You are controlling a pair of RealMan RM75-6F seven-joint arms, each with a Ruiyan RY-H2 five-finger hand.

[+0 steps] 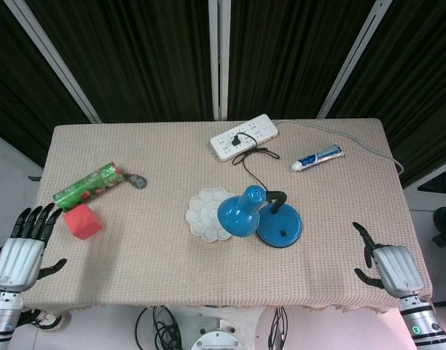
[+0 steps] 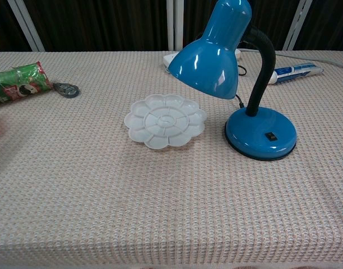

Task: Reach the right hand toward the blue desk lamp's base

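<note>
The blue desk lamp stands mid-table, its round base [image 1: 280,229] [image 2: 261,134] flat on the cloth and its shade [image 1: 240,212] [image 2: 209,52] bent left over a black neck. My right hand [image 1: 387,264] hovers over the table's near right corner, fingers apart and empty, well to the right of the base. At the near left edge, off the table, my left hand [image 1: 22,246] hangs with its fingers spread, holding nothing. Neither hand shows in the chest view.
A white flower-shaped palette [image 1: 209,214] [image 2: 165,120] lies just left of the lamp. A power strip [image 1: 243,135] and a toothpaste tube [image 1: 318,157] lie at the back. A green can [image 1: 87,186], a small metal item [image 1: 138,180] and a red block [image 1: 81,221] sit at the left.
</note>
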